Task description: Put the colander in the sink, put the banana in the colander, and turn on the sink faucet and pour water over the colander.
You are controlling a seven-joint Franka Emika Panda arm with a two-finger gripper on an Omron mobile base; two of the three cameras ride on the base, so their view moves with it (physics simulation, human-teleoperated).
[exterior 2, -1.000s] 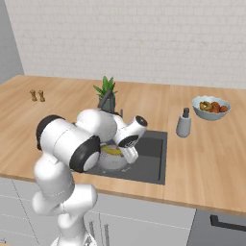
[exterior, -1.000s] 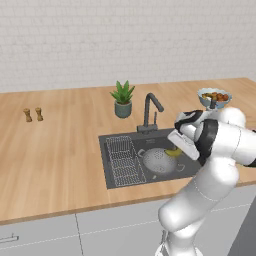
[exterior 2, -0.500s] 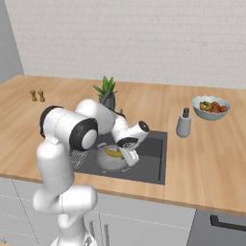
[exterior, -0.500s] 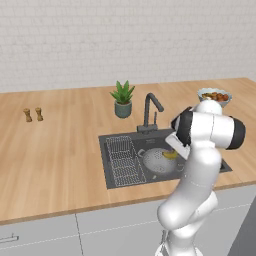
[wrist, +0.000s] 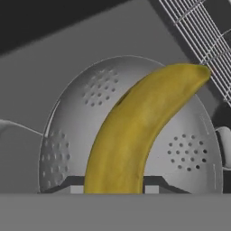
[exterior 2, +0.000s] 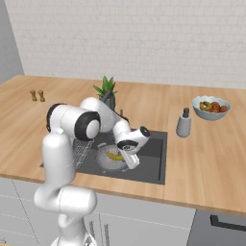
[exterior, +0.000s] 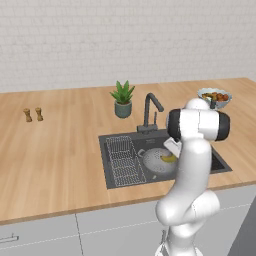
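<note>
From the left base view, the colander point(exterior: 159, 161) sits in the sink point(exterior: 116, 177) beside the wire rack point(exterior: 124, 161), below the sink faucet point(exterior: 150, 111), with the banana point(exterior: 169, 158) over its right side. In the right base view, the gripper point(exterior 2: 129, 155) hangs low over the colander, apparently to lower the fruit inside. In the hand view, the jaws pinch the banana's near end, its curve arching across the perforated bowl.
</note>
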